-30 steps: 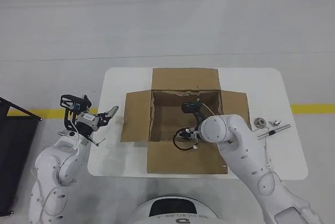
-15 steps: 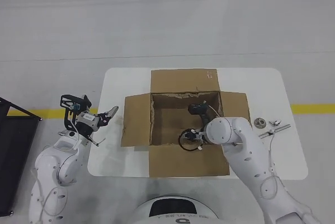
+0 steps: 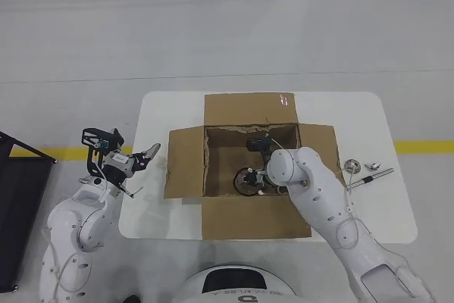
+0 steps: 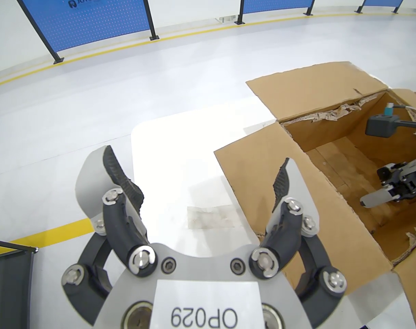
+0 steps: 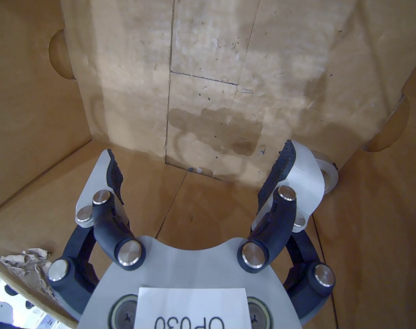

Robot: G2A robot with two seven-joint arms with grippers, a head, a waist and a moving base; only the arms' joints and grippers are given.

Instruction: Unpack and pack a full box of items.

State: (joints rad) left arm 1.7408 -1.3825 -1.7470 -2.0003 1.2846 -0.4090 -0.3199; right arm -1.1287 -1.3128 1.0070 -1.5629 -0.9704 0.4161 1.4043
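Top cam overhead, L wrist beside box [image 3: 185,159], R wrist inside, all share box

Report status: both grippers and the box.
Left gripper open, empty, outside the box. Right gripper open, empty, inside it. Likely tape roll in box corner, beside one finger.

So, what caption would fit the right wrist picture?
Open right gripper inside the cardboard box, a whitish roll in the corner.

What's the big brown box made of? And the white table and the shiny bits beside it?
The box looks like corrugated cardboard: matte brown, with ragged torn edges. The table top is smooth and white, maybe laminate or plastic; hard to tell. The shiny bits look like bare metal: silvery and gleaming.
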